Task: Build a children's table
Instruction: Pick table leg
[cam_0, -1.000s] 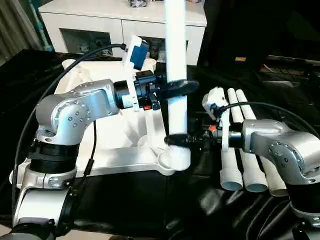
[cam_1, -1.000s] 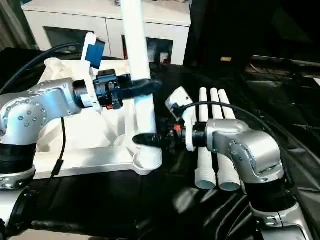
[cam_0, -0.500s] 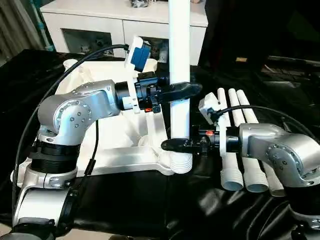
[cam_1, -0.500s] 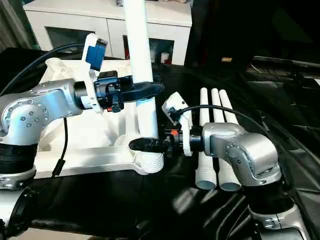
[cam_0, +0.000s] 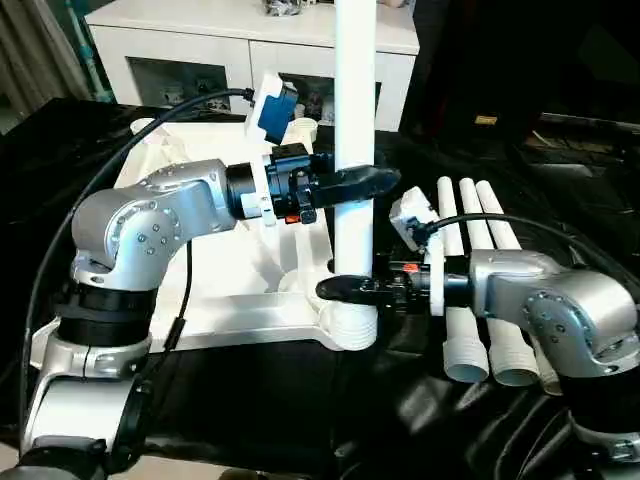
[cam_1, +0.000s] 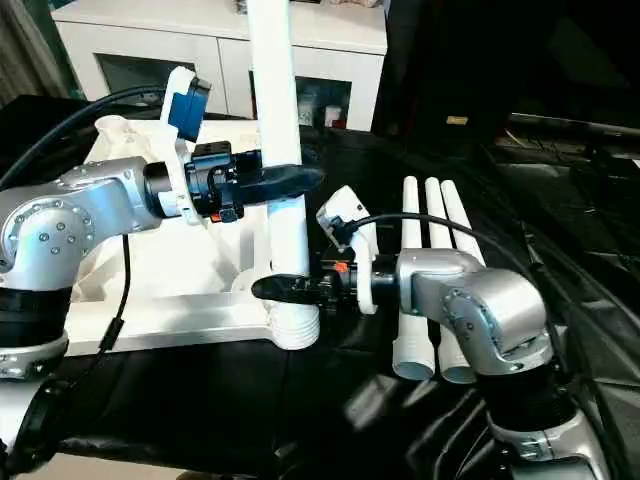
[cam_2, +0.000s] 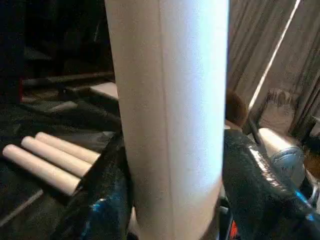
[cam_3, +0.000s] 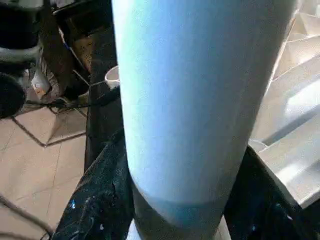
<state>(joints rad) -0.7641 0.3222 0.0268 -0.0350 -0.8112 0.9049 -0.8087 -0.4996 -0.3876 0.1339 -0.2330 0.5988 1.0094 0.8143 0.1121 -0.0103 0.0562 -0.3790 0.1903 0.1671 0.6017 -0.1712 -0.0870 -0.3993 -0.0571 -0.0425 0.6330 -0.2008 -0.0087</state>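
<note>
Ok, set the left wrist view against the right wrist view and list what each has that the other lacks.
Left wrist view, not the right: three spare legs lying side by side, and grey curtains. Right wrist view, not the left: the tabletop with its ribbed underside, and a tiled floor. Both: the upright leg, close up.

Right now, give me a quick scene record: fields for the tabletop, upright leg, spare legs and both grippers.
tabletop: white tabletop, ribbed underside up, on black cloth
upright leg: white leg standing vertical, threaded end at the tabletop's near corner socket
spare legs: three legs lying side by side on the cloth, right of the tabletop
left gripper: left gripper around the upright leg, higher up
right gripper: right gripper around the same leg, just above the socket
behind: white cabinet
</note>
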